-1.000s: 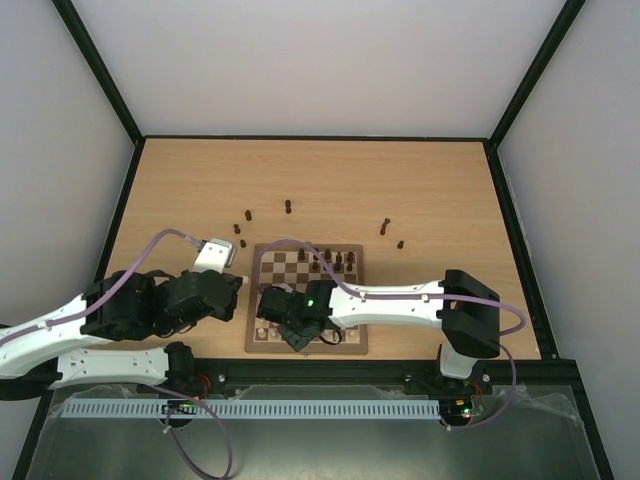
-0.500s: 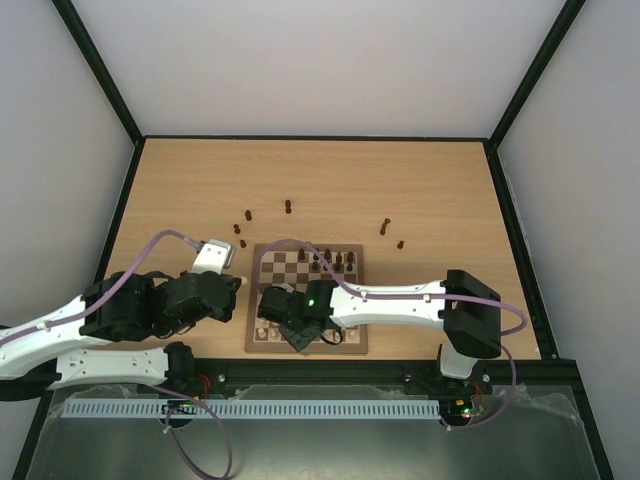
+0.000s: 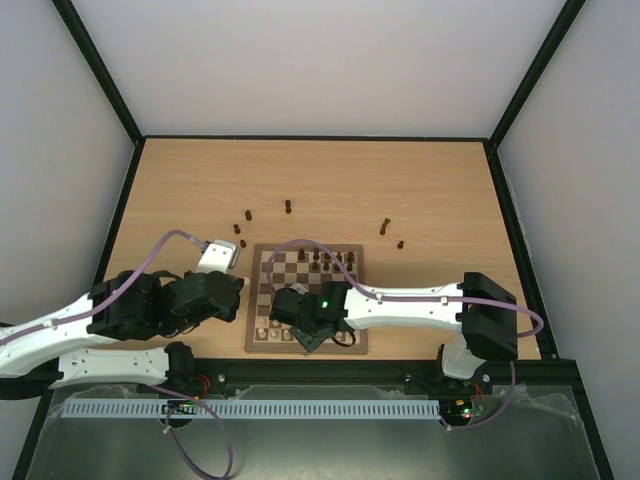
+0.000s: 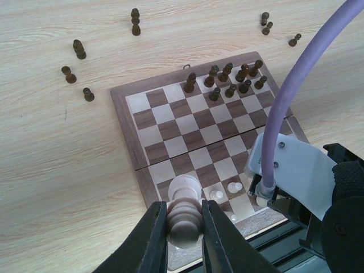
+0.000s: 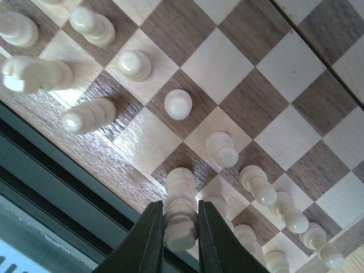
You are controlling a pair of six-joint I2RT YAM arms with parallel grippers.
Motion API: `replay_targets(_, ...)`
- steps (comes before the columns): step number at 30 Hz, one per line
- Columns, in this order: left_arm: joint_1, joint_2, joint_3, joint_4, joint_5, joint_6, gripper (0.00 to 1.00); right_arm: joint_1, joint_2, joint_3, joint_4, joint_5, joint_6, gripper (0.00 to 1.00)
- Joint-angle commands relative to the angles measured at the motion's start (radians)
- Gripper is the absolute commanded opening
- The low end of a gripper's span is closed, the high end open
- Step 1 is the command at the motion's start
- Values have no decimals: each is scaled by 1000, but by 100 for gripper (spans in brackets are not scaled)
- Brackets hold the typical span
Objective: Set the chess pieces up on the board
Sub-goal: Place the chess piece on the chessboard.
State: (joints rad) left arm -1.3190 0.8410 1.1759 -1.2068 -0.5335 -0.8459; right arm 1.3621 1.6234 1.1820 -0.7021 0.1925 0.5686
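Note:
The board (image 3: 290, 272) lies in front of both arms. Several dark chess pieces (image 4: 227, 79) stand on its far rows, and others stand loose on the table (image 3: 288, 206). My left gripper (image 4: 183, 207) is shut on a pale cream chessman (image 4: 185, 230), held above the board's (image 4: 170, 128) near left corner. My right gripper (image 5: 179, 205) is shut on another cream chessman (image 5: 181, 181), whose base rests on a dark square in the near row of the board (image 5: 227, 62). In the top view the left gripper (image 3: 240, 290) hangs beside the board's left edge and the right gripper (image 3: 285, 312) over its near rows.
Several cream chessmen (image 5: 133, 63) stand close around the right gripper on the near rows. Loose dark pieces stand left of the board (image 4: 77, 50) and beyond its right corner (image 4: 265, 20). The right arm (image 3: 410, 302) stretches across the board's near edge. A black rail (image 3: 320, 375) borders the table's front.
The right gripper's jaws have closed on the cream chessman, and the right arm has shifted a little to the right. The left arm has barely moved and still holds its piece.

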Motion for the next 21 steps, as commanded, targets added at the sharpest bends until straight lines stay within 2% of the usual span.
replay_targets(1, 4, 16, -12, 2, -11, -1, 9, 6, -35, -34, -50, 23, 26, 10)
replay_targets(21, 4, 49, -14, 19, -2, -2, 8, 6, -58, -68, -2, 21, 24, 10)
